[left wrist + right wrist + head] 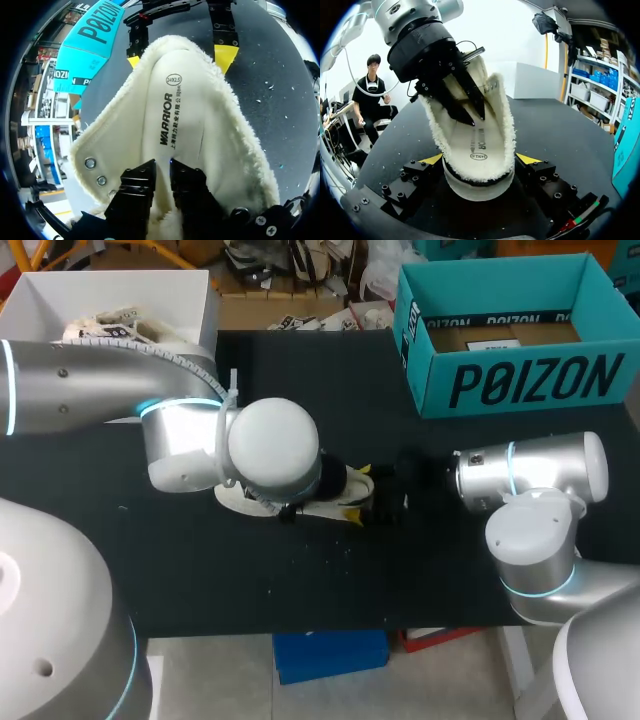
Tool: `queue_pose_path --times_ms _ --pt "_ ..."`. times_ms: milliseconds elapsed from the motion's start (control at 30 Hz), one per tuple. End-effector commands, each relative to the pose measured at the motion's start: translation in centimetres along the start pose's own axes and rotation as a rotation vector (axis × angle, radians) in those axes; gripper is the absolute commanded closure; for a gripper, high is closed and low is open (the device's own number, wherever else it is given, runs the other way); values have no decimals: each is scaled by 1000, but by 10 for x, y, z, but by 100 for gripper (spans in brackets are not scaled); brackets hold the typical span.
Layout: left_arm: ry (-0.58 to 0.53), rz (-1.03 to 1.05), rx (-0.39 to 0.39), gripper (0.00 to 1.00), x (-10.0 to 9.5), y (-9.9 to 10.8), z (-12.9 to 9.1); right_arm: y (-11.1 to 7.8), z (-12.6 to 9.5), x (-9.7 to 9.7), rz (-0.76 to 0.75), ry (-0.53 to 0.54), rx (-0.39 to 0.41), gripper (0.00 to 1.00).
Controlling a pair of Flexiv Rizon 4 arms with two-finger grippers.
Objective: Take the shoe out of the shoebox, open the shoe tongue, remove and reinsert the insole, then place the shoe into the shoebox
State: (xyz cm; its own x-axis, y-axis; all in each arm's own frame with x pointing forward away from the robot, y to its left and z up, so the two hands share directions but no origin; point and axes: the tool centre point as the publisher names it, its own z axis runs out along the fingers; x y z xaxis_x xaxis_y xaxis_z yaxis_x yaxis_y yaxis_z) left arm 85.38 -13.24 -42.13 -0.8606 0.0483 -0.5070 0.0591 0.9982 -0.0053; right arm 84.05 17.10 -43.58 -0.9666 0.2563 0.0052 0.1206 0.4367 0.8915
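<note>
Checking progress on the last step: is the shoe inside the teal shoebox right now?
No, the shoe lies on the black table, apart from the teal shoebox, whose open inside shows no shoe.

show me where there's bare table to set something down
Bare black table in front of the cream fleecy shoe, and behind it between white box and teal cardboard shoebox. Crowded mid-table: left arm and right arm meet at the shoe.

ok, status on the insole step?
Right gripper shut on shoe, at one end. Left gripper down inside shoe, on the insole; grip unclear. Nothing blocking.
</note>
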Motion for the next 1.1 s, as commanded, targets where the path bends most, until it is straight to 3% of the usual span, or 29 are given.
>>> queue_pose_path --times_ms 33,633,1100 --pt "32 25 21 100 5 1 10 -1 0 -1 2 -1 4 100" --pt "277 100 142 100 -8 4 -19 -1 0 -1 2 -1 4 100" --pt "302 116 222 100 -12 -2 -37 -1 0 -1 2 -1 4 100"
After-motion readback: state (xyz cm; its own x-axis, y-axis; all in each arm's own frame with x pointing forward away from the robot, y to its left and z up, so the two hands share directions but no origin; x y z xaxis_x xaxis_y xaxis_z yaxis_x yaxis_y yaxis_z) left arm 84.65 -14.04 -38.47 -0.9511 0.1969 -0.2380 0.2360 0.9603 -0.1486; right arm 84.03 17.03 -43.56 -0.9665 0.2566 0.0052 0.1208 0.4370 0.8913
